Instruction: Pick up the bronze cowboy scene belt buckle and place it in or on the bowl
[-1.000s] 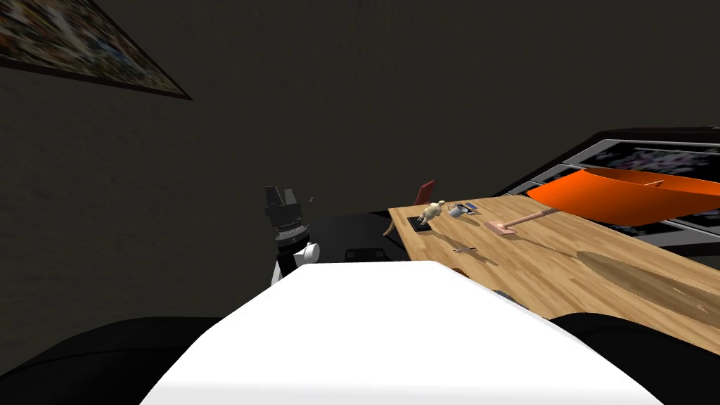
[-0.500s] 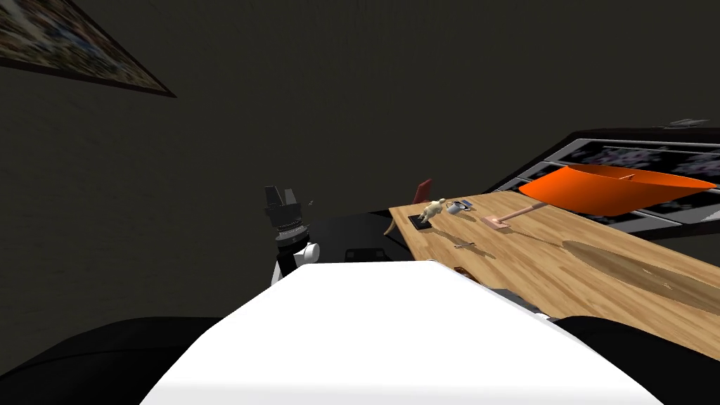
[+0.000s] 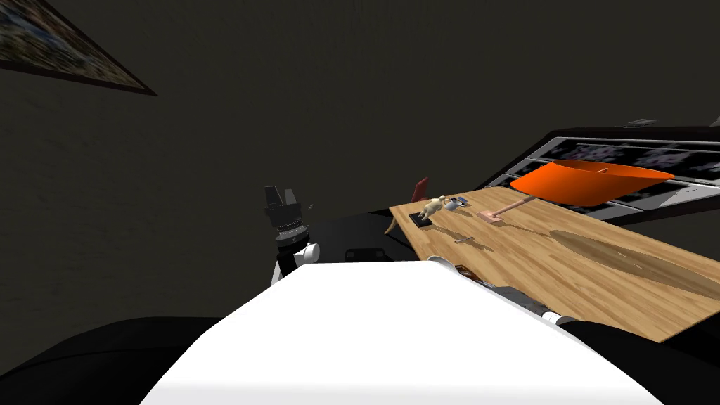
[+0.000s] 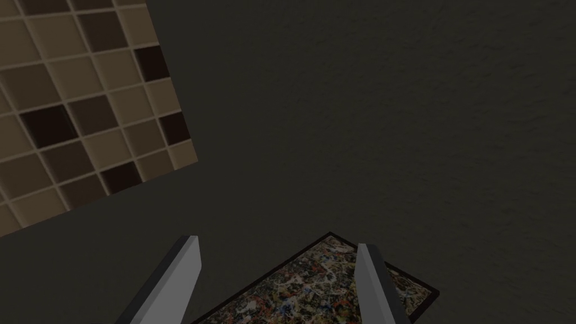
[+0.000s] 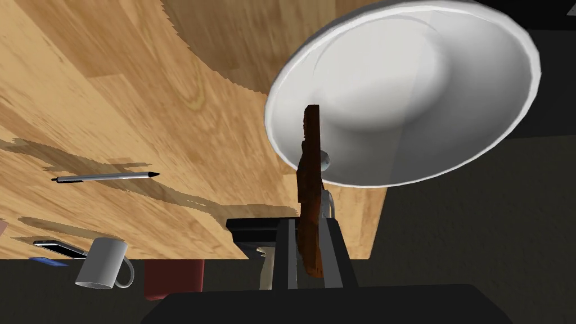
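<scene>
1. The right gripper clamps the buckle (thin, brown, seen edge-on).
2. The buckle's far end shows against the near rim of the white bowl.
3. The bowl sits at the edge of the wooden table.
4. A pen and a mug are farther along the table.
5. The left gripper is raised, with its fingers wide apart.

Table: right side, running from near to far.
Bowl: table's near left corner, overhanging edge.
Buckle: between right gripper fingers, near bowl's rim.
Pen: on table, beyond bowl, apart.
Mug, phone: far end, side by side.
</scene>
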